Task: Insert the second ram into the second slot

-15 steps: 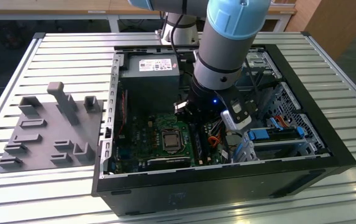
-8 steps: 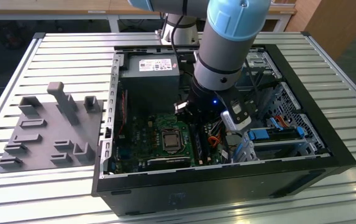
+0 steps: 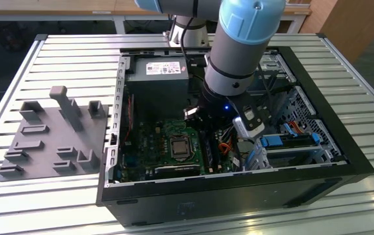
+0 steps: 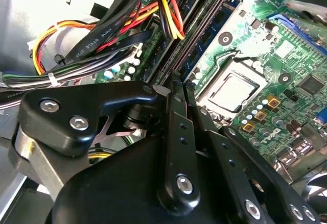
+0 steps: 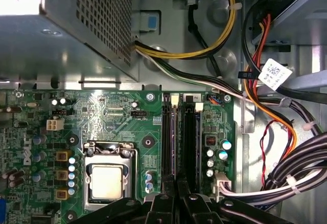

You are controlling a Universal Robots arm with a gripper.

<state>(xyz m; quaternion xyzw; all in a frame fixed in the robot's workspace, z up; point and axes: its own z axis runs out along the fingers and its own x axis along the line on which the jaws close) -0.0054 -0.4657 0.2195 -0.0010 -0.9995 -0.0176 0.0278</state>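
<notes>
- First wrist view: one gripper (image 5: pixel 176 182) reaches in over the motherboard (image 5: pixel 117 117), its fingers (image 5: pixel 166 191) drawn close together with only a narrow dark gap between them.
- Four memory slots lie side by side just ahead of the fingertips. Two of them, one nearer the processor (image 5: pixel 168 137) and one farther, end in one whitish latch each.
- The second ram (image 5: pixel 174 142) shows as one thin, edge-on strip. It runs out from between the fingers along the whitish-latched slot nearer the processor, and the gripper is clenched on it. I cannot tell whether it is pressed fully home.
- In the second wrist view, the same gripper (image 4: pixel 178 85) lines up with that long strip (image 4: pixel 200 32). One bundle of yellow, red and black cables (image 4: pixel 127 20) crosses above it.
- One processor (image 5: pixel 107 181) sits in its socket beside the slots, and one grey power supply (image 5: pixel 76 30) stands beyond the board.
- In the exterior view, one arm (image 3: pixel 242 44) plunges into one open computer case (image 3: pixel 239 200) on the slatted tabletop (image 3: pixel 56 54).
- One grey fixture (image 3: pixel 49 142) with several uprights lies on the tabletop at the exterior view's left, apart from the case.
- Blue drive brackets (image 3: pixel 275 142) sit inside the case at the exterior view's right.
</notes>
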